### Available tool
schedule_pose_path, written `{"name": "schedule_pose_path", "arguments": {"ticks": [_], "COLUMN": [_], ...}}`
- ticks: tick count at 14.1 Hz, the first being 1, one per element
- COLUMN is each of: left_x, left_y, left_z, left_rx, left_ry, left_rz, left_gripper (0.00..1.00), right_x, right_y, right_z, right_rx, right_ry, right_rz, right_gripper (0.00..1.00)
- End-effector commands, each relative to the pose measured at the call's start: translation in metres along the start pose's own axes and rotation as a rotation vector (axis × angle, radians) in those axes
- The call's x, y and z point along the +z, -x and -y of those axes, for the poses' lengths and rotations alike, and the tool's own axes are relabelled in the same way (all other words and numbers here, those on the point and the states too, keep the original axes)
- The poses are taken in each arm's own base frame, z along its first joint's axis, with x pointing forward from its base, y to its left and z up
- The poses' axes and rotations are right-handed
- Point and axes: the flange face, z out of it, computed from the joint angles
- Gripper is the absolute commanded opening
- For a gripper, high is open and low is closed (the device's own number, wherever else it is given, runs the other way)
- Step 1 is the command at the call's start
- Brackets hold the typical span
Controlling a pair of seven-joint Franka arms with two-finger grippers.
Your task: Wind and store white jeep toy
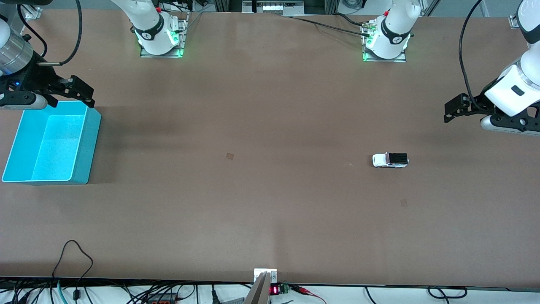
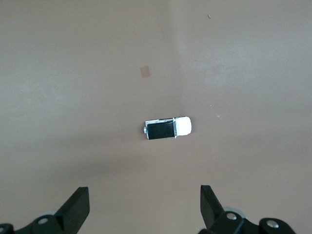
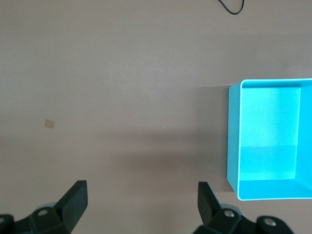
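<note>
The white jeep toy (image 1: pixel 390 160), with a black ribbed rear panel, stands on the brown table toward the left arm's end; the left wrist view shows it too (image 2: pixel 168 128). My left gripper (image 1: pixel 452 110) hangs open above the table at that end, off to the side of the jeep, with nothing between its fingers (image 2: pixel 145 195). The turquoise bin (image 1: pixel 90 143) sits empty at the right arm's end. My right gripper (image 1: pixel 84 93) hovers open high above the table beside the bin and holds nothing (image 3: pixel 141 192). The bin's rim (image 3: pixel 234 141) shows in the right wrist view.
Two small square marks lie on the table (image 1: pixel 230 156) (image 1: pixel 404 203). A black cable loop (image 1: pixel 76 253) rests near the front edge, beside a small bracket (image 1: pixel 265 274). The arm bases (image 1: pixel 160 40) (image 1: pixel 386 44) stand along the edge farthest from the camera.
</note>
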Motion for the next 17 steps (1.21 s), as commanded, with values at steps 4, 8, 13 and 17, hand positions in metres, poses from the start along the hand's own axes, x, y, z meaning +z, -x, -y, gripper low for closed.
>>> {"name": "schedule_pose_path", "arguments": {"ticks": [4, 8, 13, 17], "left_x": [-0.005, -0.001, 0.003, 0.019], "left_y": [-0.001, 0.003, 0.002, 0.007], "left_z": [0.001, 0.001, -0.003, -0.009], "left_rx": [0.022, 0.02, 0.034, 0.067], "left_ry": [-0.006, -0.002, -0.002, 0.008], "left_rz": [0.022, 0.063, 0.08, 0.173], "left_gripper": [1.0, 1.0, 1.0, 1.0], "right_x": [-0.006, -0.006, -0.006, -0.006], "right_y": [0.0, 0.0, 0.0, 0.0], "right_z": [-0.002, -0.002, -0.002, -0.002], "right_rx": [-0.002, -0.002, -0.002, -0.002], "right_ry": [0.004, 0.004, 0.004, 0.004], "right_rz": [-0.012, -0.012, -0.01, -0.012], "right_gripper": [1.0, 1.0, 1.0, 1.0]}}
